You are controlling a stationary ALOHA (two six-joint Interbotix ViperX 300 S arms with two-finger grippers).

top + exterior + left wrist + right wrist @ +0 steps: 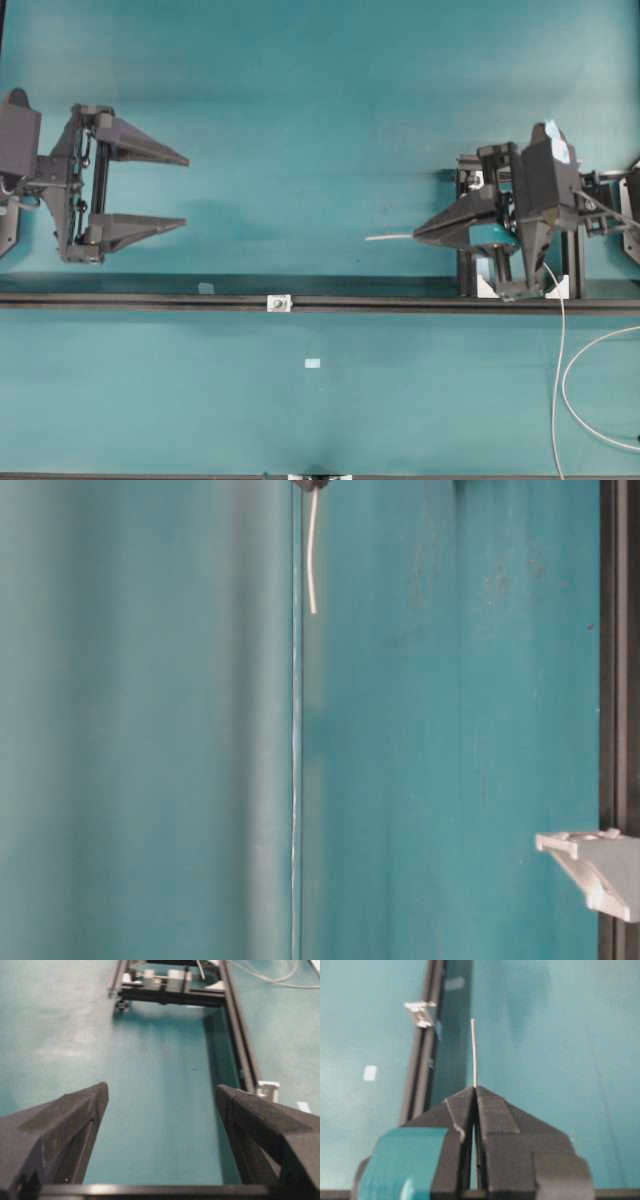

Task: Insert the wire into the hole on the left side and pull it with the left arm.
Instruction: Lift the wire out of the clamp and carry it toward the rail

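Observation:
My right gripper [416, 233] [475, 1088] is shut on the wire [388, 237] [474, 1055]. A short straight end of the wire sticks out to the left from the fingertips, and the table-level view shows that end [312, 550] hanging free. The rest trails in loops [557, 380] at the right. The hole's small white-silver bracket [279, 302] [421, 1012] [268, 1091] sits on the black rail [400, 302], left of and nearer than the wire tip. My left gripper [187, 191] [161, 1091] stands open at the far left with nothing between its fingers, behind the rail.
A pale blue tape rectangle [312, 363] [369, 1073] lies on the teal table in front of the rail. A black and white frame [470, 270] stands under the right arm. A white bracket [600, 865] shows at the table-level view's right edge.

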